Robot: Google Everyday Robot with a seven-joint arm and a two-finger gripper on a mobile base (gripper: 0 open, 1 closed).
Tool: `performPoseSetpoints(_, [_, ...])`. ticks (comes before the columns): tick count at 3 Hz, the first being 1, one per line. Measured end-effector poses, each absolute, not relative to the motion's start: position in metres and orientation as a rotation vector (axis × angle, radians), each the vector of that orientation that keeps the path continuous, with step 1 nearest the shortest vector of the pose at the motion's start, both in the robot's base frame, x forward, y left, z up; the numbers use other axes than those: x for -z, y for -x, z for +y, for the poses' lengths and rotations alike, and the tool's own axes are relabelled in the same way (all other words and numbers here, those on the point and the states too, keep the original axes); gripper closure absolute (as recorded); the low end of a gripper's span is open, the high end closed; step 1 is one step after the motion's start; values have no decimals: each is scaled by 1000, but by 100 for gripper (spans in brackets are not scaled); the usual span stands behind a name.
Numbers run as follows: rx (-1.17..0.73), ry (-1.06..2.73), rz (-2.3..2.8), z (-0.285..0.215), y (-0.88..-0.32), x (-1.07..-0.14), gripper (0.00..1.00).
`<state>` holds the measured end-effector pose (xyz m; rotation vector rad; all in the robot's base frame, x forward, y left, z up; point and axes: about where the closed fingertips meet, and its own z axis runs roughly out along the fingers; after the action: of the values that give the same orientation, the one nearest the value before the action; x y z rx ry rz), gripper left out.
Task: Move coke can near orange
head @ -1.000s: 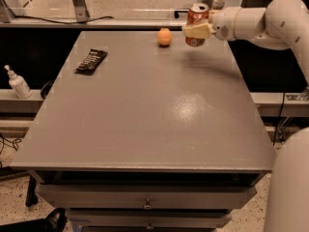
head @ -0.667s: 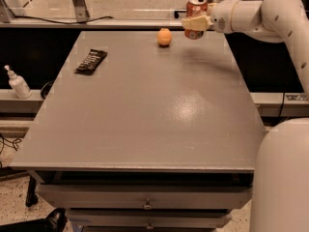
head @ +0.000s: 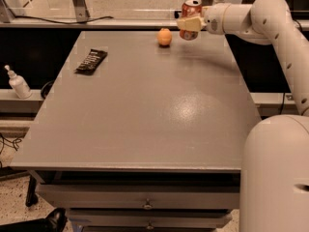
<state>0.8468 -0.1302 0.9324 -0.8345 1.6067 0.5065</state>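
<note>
The red coke can with its silver top is held upright in my gripper, a little above the far edge of the grey table. The gripper is shut on the can; its cream fingers wrap the can's lower half. The orange rests on the table just left of the can, a short gap apart. My white arm reaches in from the right.
A flat black snack bar wrapper lies at the table's far left. A white pump bottle stands on a ledge off the table's left side. Drawers sit under the front edge. My white base fills the lower right.
The gripper has carried the can level to the left, staying just right of the orange. The orange and the wrapper have not moved.
</note>
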Motion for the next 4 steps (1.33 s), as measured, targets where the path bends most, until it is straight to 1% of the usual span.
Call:
performPoseSetpoints(2, [-540, 813, 1644, -122, -857, -911, 100])
performPoseSetpoints(3, [-548, 792, 1683, -126, -858, -899, 83])
performPoseSetpoints(4, [-567, 774, 1709, -128, -859, -889, 58])
